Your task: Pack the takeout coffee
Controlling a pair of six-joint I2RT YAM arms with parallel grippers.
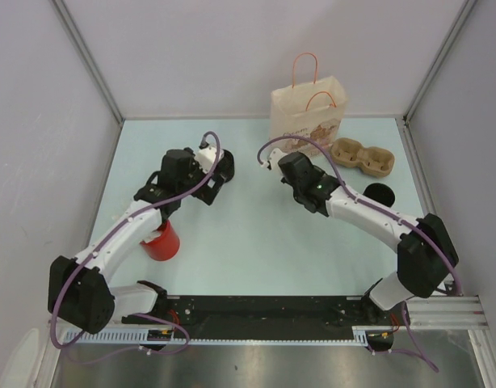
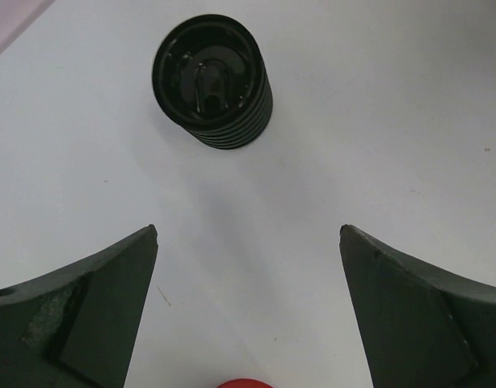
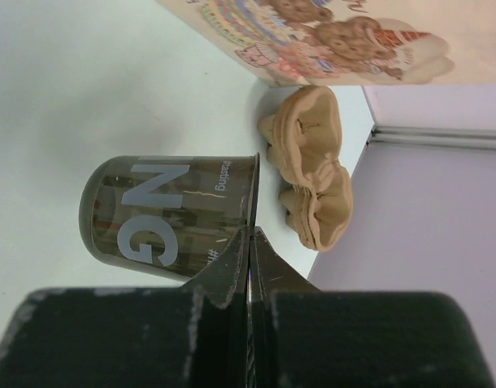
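Top view: paper bag (image 1: 308, 121) stands at the table's (image 1: 248, 234) far edge, cup carrier (image 1: 361, 157) just beside it. Red cup (image 1: 161, 240) stands partly under the left arm.
Left wrist: left hand (image 2: 248, 230) released, fingers wide apart; black ribbed cup (image 2: 214, 81) ahead.
Right wrist: right hand (image 3: 250, 238) clenched, grasping nothing; dark cup (image 3: 163, 214) just beyond.

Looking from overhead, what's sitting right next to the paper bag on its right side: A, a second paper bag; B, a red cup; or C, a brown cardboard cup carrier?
C: the cup carrier lies just right of the paper bag, with its two brown wells showing.
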